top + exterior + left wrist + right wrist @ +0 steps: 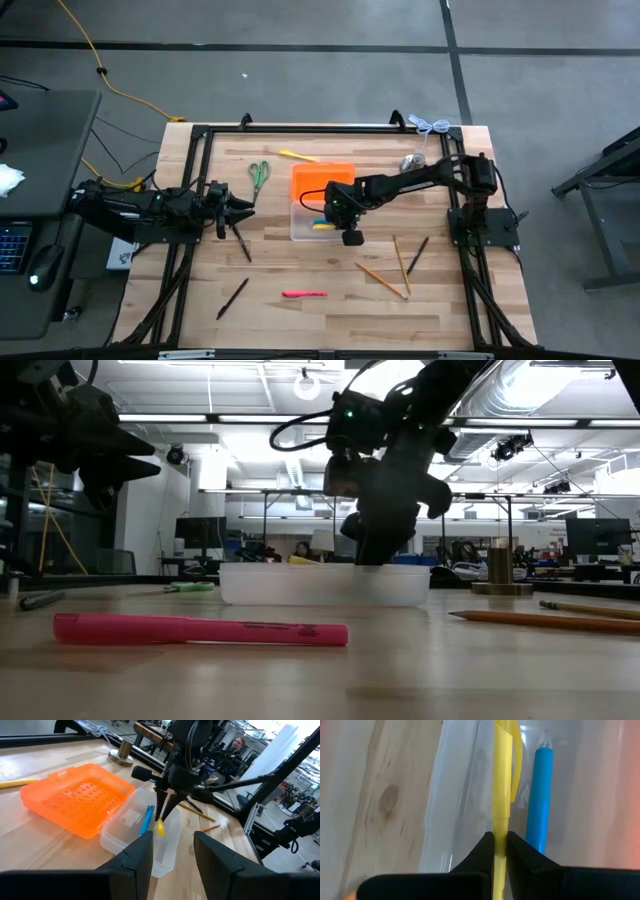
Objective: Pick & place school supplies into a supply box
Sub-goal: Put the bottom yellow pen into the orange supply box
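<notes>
Right gripper (500, 847) is down inside the clear box (303, 228), fingers pinched tight on a yellow pen (501, 780); pen runs lengthwise in the box, w/ a blue pen (541, 795) lying flat just beside it on the box floor; in the left wrist view the yellow pen's tip hangs low in the box, can't tell if it touches the bottom. Orange lid (322, 182) lies flipped open, joined to the box's far edge.

Left gripper (240, 210) hovers above the table, to the left of the box, fingers spread apart, nothing betw. them; a black pen (243, 243) lies on the wood near it.

Other supplies, all outside the box: green scissors (260, 175) left of the lid; a yellow marker (298, 156) beyond the lid; pink marker (304, 294) on the near side of the box, well apart; a 2nd black pen (232, 298) near-left; wooden pencils (382, 280) and a dark pen (418, 254) to the right. Silver bell-shaped piece (411, 162) sits right of the lid.
</notes>
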